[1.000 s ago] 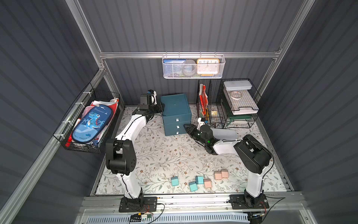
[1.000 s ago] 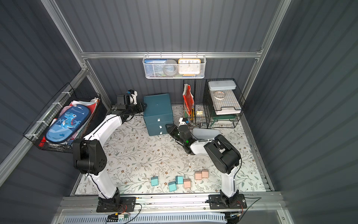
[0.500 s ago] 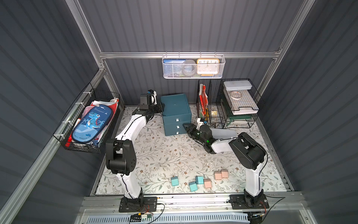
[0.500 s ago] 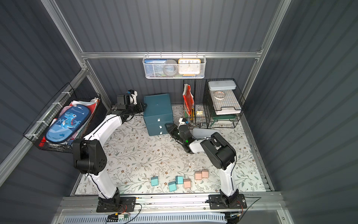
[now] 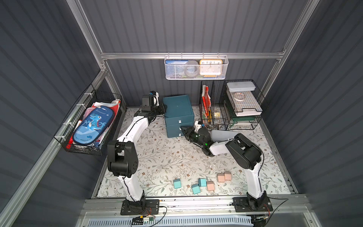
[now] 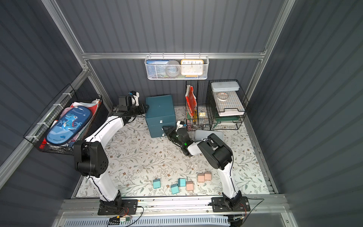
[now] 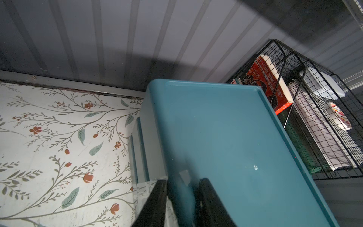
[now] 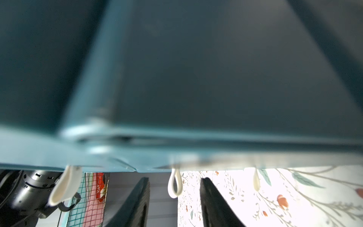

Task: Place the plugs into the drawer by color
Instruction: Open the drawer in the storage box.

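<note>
We have the left gripper (image 7: 183,181) closed on the left top edge of the teal drawer cabinet (image 5: 177,110); in the left wrist view that edge runs between its two black fingers (image 7: 155,200). The right gripper (image 8: 174,179) sits at the cabinet front, jaws partly apart, one finger either side of the middle white pull tab (image 8: 174,189), no contact that we can see, nothing gripped. We count six plugs (image 5: 177,184) in both top views, all on the floral mat (image 5: 157,157) near the front rail (image 5: 196,202), well apart from the cabinet: three blue-teal plugs (image 5: 202,182) in a loose cluster, one peach plug (image 5: 210,185) just beside them, two more peach side by side further right.
</note>
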You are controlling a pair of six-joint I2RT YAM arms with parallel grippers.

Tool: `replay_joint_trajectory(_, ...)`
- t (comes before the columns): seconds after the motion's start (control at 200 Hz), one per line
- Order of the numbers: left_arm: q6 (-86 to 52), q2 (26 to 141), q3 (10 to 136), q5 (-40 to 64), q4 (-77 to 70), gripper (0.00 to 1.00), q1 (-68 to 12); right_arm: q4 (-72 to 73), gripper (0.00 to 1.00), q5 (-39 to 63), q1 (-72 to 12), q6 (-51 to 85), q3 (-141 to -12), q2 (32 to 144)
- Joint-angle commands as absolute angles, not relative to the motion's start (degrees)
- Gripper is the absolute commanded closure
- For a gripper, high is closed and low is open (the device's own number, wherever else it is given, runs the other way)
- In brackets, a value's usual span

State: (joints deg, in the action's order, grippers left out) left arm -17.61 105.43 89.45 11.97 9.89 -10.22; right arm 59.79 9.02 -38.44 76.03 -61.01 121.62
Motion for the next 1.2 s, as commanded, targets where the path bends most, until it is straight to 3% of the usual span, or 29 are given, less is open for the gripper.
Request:
replay_joint_trajectory(0.0, -16.85, 108.31, 86.36, 15.35, 18.34, 0.69, -12.57, 61.17, 0.56, 8.54, -38.98, 77.04, -62.91, 122.52)
replay_joint_trajectory(0.215, -16.73, 106.73, 85.96, 15.05, 18.50, 0.68, -12.83, 59.46, 0.71, 7.95, -38.69, 75.68, -64.40, 122.59)
replay_joint_trajectory(0.4, -16.76, 106.19, 86.04, 14.75, 18.63, 0.68, -12.96, 58.73, 1.00, 7.95, -37.42, 74.76, -64.47, 122.46)
replay_joint_trajectory(1.196, -17.89, 108.28, 86.48, 7.39, 19.14, 0.66, -12.92, 42.53, 1.00, 7.66, -42.57, 61.47, -50.86, 105.03)
